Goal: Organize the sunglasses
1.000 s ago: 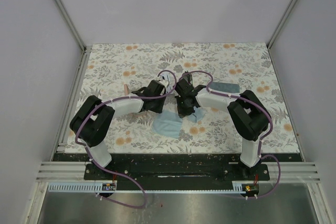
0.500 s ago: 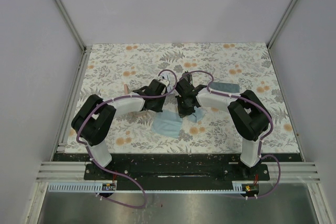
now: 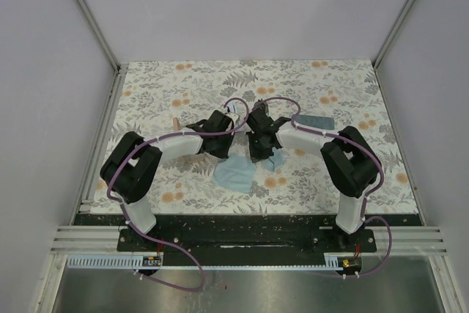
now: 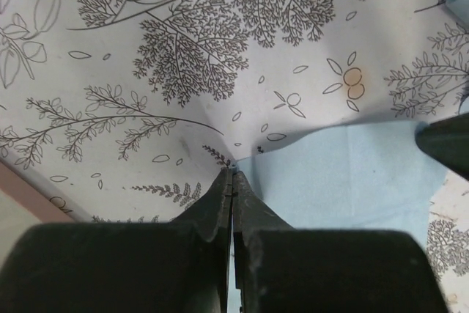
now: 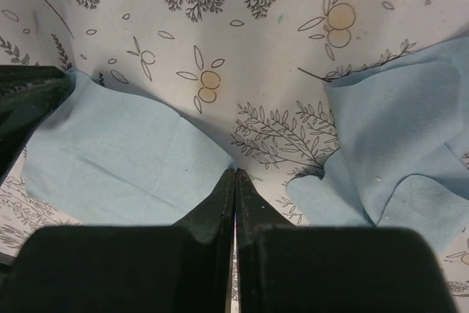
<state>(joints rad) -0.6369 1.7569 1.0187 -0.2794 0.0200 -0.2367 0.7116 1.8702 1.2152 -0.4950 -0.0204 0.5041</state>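
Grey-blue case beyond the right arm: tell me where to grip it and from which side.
Grip the grey-blue case across its narrow width at mid-length, straight down from above: it lies flat, long axis roughly left to right. The right gripper is nearest but shut on the light blue cloth; release that first.

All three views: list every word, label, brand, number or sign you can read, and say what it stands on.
No text can be read in any view.
The tablecloth carries only a leaf and flower print.
The light blue cloth is plain.
The small coloured tags at the arm bases are too small to read.
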